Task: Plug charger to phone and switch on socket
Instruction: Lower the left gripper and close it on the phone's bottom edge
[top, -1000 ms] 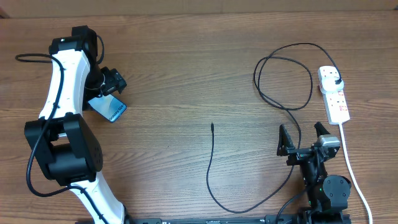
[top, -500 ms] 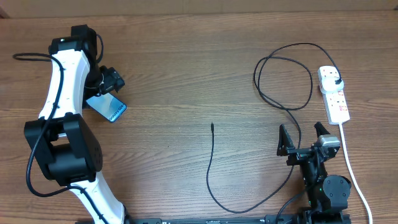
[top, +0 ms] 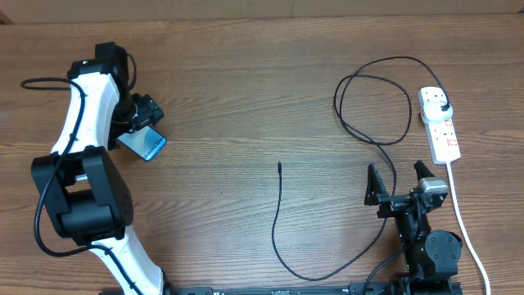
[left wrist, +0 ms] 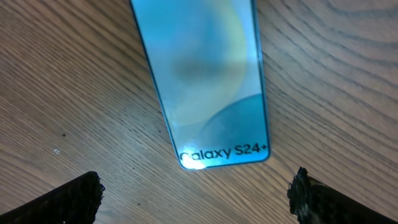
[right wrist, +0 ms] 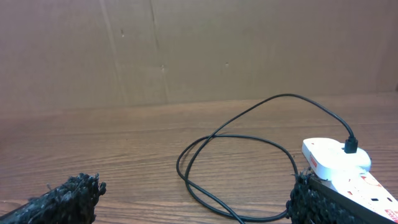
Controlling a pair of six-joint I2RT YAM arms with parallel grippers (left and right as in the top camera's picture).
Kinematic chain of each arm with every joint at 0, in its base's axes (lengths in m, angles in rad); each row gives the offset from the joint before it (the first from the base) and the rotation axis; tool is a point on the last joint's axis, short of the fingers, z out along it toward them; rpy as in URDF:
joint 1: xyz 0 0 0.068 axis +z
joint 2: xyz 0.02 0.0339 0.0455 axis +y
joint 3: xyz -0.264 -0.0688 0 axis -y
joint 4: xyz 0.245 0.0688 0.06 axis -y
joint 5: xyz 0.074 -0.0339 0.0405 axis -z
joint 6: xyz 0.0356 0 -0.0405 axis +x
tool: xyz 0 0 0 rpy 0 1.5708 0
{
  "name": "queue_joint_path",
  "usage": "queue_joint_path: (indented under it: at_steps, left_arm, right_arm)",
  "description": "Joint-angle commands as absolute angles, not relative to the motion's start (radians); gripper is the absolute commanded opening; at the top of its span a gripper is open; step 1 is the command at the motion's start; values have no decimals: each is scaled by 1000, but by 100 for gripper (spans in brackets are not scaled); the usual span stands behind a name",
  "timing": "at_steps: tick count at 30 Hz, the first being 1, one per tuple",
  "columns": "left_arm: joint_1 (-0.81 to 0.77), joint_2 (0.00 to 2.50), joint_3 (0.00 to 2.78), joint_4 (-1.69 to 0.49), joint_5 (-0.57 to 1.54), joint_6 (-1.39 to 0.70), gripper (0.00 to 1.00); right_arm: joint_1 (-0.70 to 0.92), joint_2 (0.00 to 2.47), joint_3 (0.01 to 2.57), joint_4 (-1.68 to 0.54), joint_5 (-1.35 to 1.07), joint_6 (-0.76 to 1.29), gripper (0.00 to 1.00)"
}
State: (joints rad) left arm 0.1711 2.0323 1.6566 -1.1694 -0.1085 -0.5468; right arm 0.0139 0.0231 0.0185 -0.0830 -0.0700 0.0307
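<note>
The left tool (left wrist: 196,190) hangs wide open just over the blue phone (left wrist: 205,81) lying flat on the counter (top: 246,98) — the right tool (top: 395,170) is open too, holding nothing, near the white socket (top: 442,127) with the black charger (top: 277,217) plugged in.

Brown wood-grain table (top: 221,98) filling my overhead view, grain running side to side, a tiny speck or two on it in my left wrist view, plain brown cardboard wall (right wrist: 199,50) along its far edge, faintly creased.
</note>
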Motion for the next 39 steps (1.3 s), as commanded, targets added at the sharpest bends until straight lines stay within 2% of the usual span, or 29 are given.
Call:
queue_joint_path:
  at_steps: [1,13,21,39]
  left_arm:
    - [202,2040,1650,-1165,-91,-567,100]
    - [220,2050,1658,-1144,-50,-586,100]
    - [220,2206,1821,-1251,-35,-573,100]
    - [220,2220,1826,-1190,-60,-580,100]
  right_arm:
    - [18,12,8,-81,-56,28,100]
    - [18,12,8,-81,-56,28,100]
    - [18,12,8,-81,-56,28,100]
    - [18,12,8,-81,-56,28,100]
